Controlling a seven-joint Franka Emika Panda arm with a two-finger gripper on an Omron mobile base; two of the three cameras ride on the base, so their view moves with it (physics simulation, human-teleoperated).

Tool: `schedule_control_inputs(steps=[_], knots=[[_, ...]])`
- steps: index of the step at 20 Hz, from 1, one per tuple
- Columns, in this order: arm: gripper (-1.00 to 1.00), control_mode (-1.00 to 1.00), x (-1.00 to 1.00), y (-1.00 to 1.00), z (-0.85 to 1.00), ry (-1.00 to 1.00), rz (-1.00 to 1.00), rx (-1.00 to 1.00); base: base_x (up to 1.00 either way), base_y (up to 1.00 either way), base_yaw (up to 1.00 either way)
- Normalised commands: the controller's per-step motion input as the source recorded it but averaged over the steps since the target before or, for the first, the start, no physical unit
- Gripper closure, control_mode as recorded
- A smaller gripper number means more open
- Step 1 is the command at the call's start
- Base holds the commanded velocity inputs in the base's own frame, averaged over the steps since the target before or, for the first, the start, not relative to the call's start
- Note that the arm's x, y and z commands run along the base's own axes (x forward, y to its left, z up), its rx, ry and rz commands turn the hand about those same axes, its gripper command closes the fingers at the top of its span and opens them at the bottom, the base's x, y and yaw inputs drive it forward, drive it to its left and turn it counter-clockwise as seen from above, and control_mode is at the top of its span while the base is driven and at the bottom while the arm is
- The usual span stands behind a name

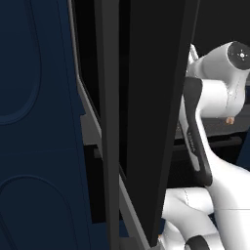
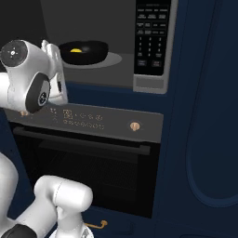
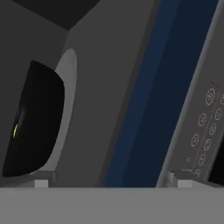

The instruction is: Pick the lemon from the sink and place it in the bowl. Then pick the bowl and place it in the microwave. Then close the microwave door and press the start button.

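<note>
Dark-blue cabinet fronts (image 2: pixel 204 139) frame this kitchen wall, with the built-in microwave (image 2: pixel 111 42) set above a black oven (image 2: pixel 88 162). Seen from the hand camera, the gripper (image 3: pixel 111 183) shows two small tips standing well apart with nothing between them, held just outside the microwave's lower front edge. Straight ahead of it sits the bowl (image 2: pixel 84 52), glossy black, resting on the pale round turntable (image 2: pixel 109 60) inside the cavity; the lemon (image 2: pixel 76 49) lies within the bowl as a small yellow patch. The bowl stands toward the left half of the cavity floor, with bare grey floor to its right before the button panel (image 2: pixel 152 37). Below the cavity runs a blue strip, then the oven's control band (image 2: pixel 88 118) with a small copper knob (image 2: pixel 135 126) and a bar handle (image 2: pixel 83 142). In the left base view the microwave door (image 1: pixel 146 112) stands swung open, edge-on to that camera, a tall black slab close beside the white arm (image 1: pixel 215 93).
</note>
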Motion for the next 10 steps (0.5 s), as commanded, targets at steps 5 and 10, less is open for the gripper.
schedule_control_inputs(steps=[5,10], knots=[[-1.00,-1.00,0.01,0.00,-0.30,0.01,-0.01,-0.25,0.00,0.00,0.00],[-1.00,-1.00,-0.10,0.00,-0.01,-0.01,-0.14,-0.29,0.00,0.00,0.00]])
